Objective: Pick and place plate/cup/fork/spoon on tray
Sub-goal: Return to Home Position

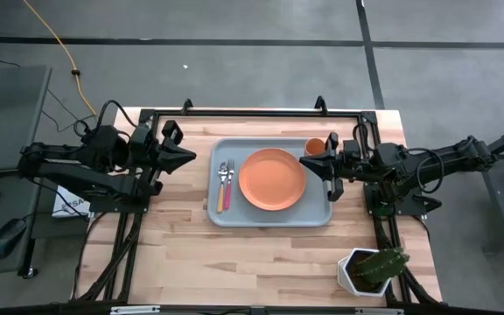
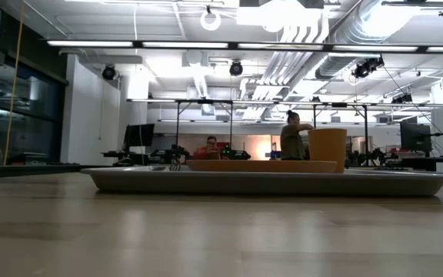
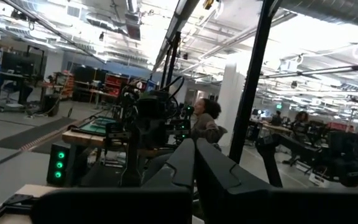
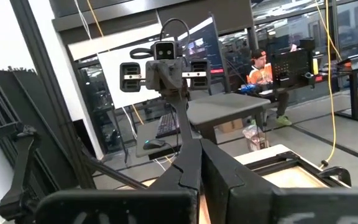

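The plate (image 1: pixel 272 179) lies mid-tray (image 1: pixel 269 216), the fork (image 1: pixel 222 184) and spoon (image 1: pixel 229 182) side by side along the tray's left rim, the cup (image 1: pixel 314 146) in its far right corner. The left end effector (image 1: pixel 192 155) hangs closed just off the tray's left edge; the right end effector (image 1: pixel 305 161) sits closed beside the cup. Bare wooden surface (image 1: pixel 234 262) opens in front, up to a potted plant (image 1: pixel 374 269) at the near right corner.
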